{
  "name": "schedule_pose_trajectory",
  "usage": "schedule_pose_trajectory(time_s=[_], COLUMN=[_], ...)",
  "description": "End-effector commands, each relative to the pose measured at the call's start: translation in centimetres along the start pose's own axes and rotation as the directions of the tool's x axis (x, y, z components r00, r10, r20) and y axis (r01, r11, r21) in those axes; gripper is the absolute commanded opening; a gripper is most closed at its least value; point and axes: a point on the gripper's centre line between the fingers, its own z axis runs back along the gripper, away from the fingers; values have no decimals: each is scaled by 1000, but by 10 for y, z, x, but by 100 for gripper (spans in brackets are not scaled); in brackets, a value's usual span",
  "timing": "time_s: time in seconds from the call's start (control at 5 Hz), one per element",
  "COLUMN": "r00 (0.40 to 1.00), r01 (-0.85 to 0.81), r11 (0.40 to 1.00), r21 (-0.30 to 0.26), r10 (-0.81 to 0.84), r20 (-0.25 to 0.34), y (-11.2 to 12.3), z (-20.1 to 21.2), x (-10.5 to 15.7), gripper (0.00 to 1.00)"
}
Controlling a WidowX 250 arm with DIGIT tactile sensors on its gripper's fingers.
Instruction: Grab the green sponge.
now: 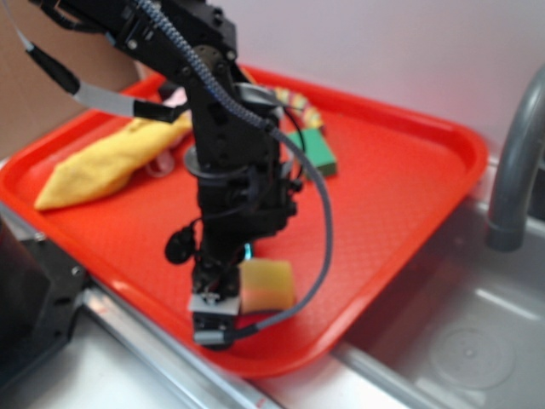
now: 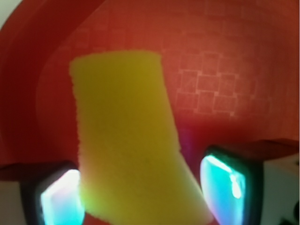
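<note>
The green sponge [image 1: 266, 285] shows as a yellow foam block with pinched sides, near the front edge of the red tray [image 1: 409, 196]. My gripper [image 1: 231, 282] points down over it at tray level. In the wrist view the sponge [image 2: 126, 140] fills the space between my two fingers; the gripper [image 2: 143, 197] is open, its left pad [image 2: 61, 201] close to the foam. The right pad [image 2: 227, 187] is close to the foam at its lower corner, with a thin gap higher up. The sponge's dark scouring face is hidden.
A crumpled yellow cloth [image 1: 111, 162] lies at the tray's back left. A flat green block [image 1: 317, 149] and a small multicoloured object [image 1: 298, 102] sit behind the arm. A grey faucet [image 1: 519, 162] and the metal sink [image 1: 460, 341] are to the right.
</note>
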Motion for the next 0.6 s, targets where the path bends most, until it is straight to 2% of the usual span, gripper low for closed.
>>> schedule_pose_trajectory(time_s=[0.0,0.2,0.4], r00=[997,990,922], r01=[-81,-139,-383], r11=[997,990,924], r21=[13,-2,18], r10=[81,139,381], r20=[-7,29,63], y=[-15,-13,8], z=[16,25,74], x=[-1,-6,-31], gripper=[0,0,0])
